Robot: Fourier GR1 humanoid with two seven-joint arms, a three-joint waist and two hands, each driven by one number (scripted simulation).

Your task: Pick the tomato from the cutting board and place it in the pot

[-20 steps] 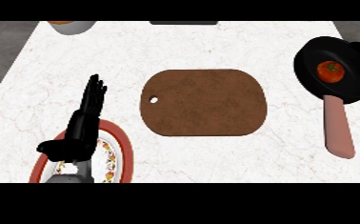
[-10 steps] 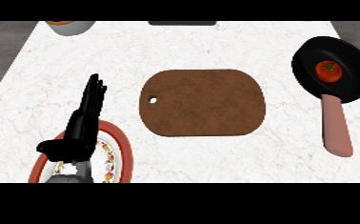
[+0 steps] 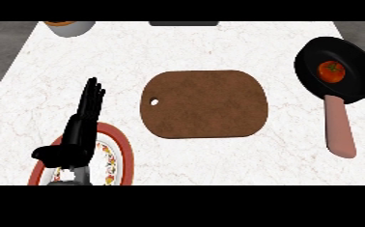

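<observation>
Little has moved since the earlier frames: the left hand (image 3: pixel 77 133) stays open, fingers straight, resting over the red-rimmed plate (image 3: pixel 122 149), and the right hand is out of view. Tomato (image 3: pixel 331 71) already sits in the black pot (image 3: pixel 314 59), far right of that hand and well apart from it, beyond the bare cutting board (image 3: pixel 204 104). Placing step looks done; I judge no further pick is needed, only holding clear.

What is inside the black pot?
The tomato sits alone inside the black pot, right by the pink handle. The patch of pot floor under the tomato is hidden.
</observation>
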